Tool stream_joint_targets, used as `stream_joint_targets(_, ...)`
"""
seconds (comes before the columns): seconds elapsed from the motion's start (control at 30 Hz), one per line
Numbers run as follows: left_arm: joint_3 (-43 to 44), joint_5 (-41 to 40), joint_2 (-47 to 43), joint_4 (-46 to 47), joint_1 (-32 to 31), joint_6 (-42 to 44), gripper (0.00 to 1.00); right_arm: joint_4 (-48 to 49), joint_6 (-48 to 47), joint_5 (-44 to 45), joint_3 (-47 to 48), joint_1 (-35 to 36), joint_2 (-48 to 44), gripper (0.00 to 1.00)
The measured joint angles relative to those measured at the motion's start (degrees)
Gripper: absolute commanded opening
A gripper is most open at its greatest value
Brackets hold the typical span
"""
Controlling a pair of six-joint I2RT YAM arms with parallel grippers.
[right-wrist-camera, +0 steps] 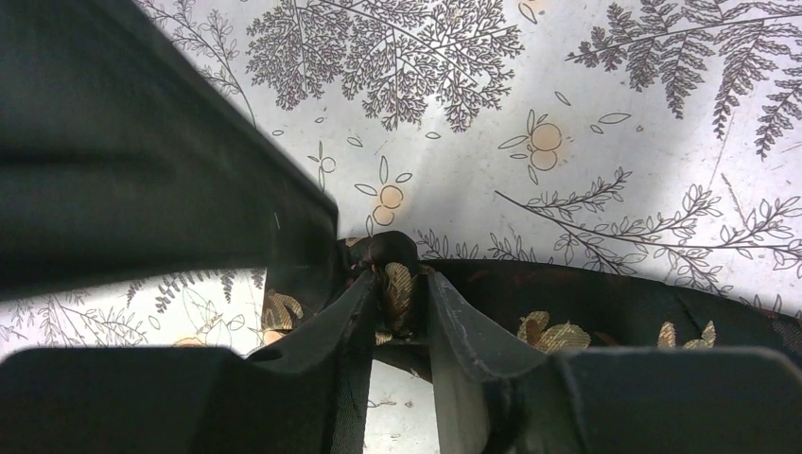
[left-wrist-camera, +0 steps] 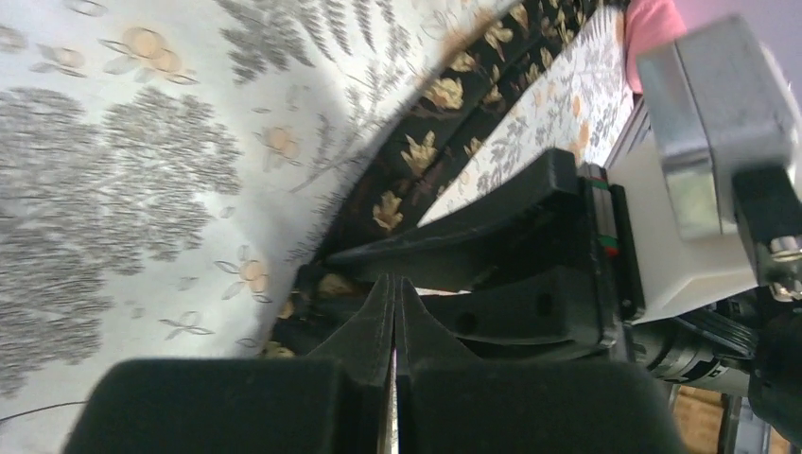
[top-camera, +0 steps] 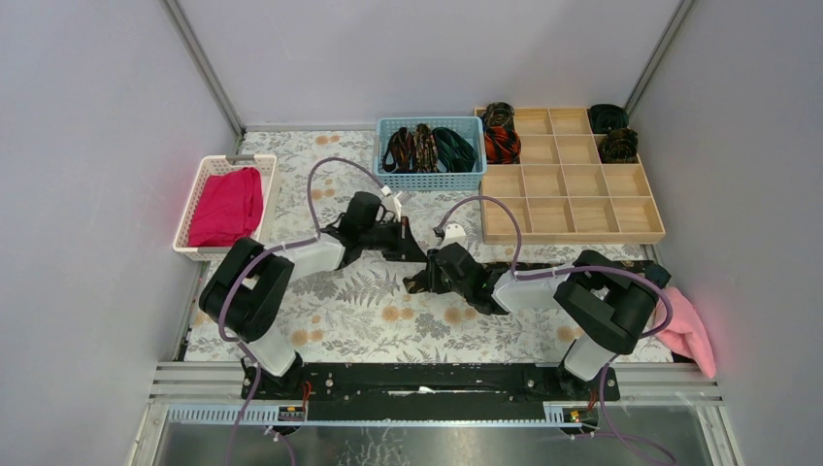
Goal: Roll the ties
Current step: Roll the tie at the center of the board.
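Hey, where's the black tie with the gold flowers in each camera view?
Top external: the black tie lies mid-table.
Left wrist: it runs diagonally from upper right down to the left gripper.
Right wrist: bottom centre, within the right gripper.
Shared landmark: the fern-print tablecloth.

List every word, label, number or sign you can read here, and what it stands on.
None readable: no text shows on the tie, the blue basket or the wooden tray.
Tiny marks on the base rail are too small to read.
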Motion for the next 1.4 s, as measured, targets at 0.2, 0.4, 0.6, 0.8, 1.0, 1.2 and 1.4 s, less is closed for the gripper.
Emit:
stream_joint_targets(0.2,-0.81,-5.81,-0.98,-0.72,-5.14,0.46,0.00,-0.59,-0.09,0.42,0.20,0.07,-0.02,0.34)
stream_joint_targets(0.4,-4.04,-10.27,-1.01,-3.13,-5.55,0.66,0.00,-1.40,-0.20,0.83,0.26,0.04,-0.46,0.34)
stream_joint_targets(0.6,-4.20,-12.33,-0.98,-6.69,-6.71,1.14,0.00,-1.60,-0.20,0.92,0.26,0.00,-0.50,0.33)
stream_joint_targets(0.8,-3.63,-14.80,-0.92,-8.07,-8.07,1.51,0.00,-1.73,-0.50,0.87,0.37,0.00,-0.52,0.35)
stream_joint_targets(1.0,-3.02,-15.30,0.09,-8.15,-8.39,1.60,0.00,-4.83,-1.66,0.87,0.37,0.00,-3.37,0.50)
stream_joint_targets(1.2,-2.84,-15.47,0.09,-8.39,-8.46,1.66,0.00,-7.39,-2.23,0.87,-0.76,0.00,-12.15,0.39)
stream_joint_targets(1.4,-1.70,-15.78,0.04,-10.36,-8.85,1.73,0.00,-8.57,-2.38,0.76,-3.21,0.02,-16.72,0.02)
